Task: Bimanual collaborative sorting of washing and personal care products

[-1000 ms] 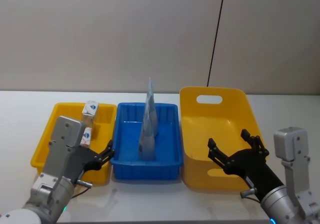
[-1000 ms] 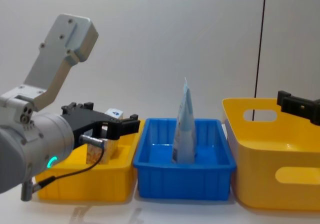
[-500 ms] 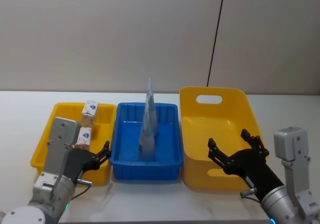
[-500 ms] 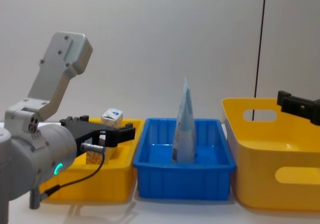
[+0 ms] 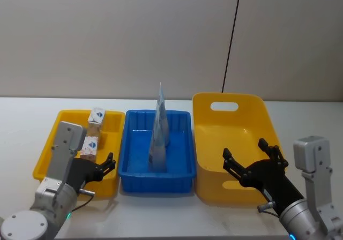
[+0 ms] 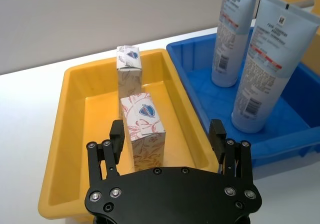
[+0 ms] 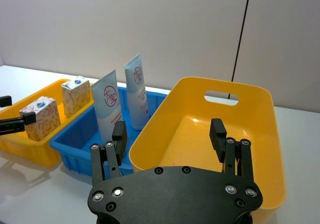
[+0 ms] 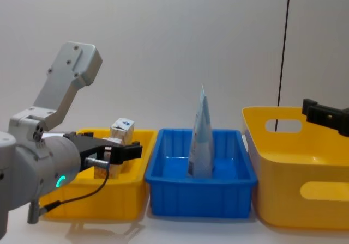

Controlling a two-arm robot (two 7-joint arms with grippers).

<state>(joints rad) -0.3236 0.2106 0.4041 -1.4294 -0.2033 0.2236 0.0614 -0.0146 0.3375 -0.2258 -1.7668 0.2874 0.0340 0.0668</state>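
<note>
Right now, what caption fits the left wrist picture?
Open left gripper faces two patterned boxes in a yellow bin beside two tubes.

A lab-like test station: bare white counter (image 5: pixel 311 122), plain grey wall (image 5: pixel 107 36) at 12 o'clock, a thin black line (image 5: pixel 232 36) toward 1 o'clock, shallow yellow bin (image 5: pixel 45 155), blue bin (image 5: pixel 155 184) and deep yellow bin (image 5: pixel 252 104) in a row.

I've moved the left pincer (image 5: pixel 104 166) down and to the left. It now sits lower and farther left, at the near right corner of the small yellow bin (image 5: pixel 45 153), uncovering more of the white box with red leaf pattern (image 5: pixel 89 147).
</note>
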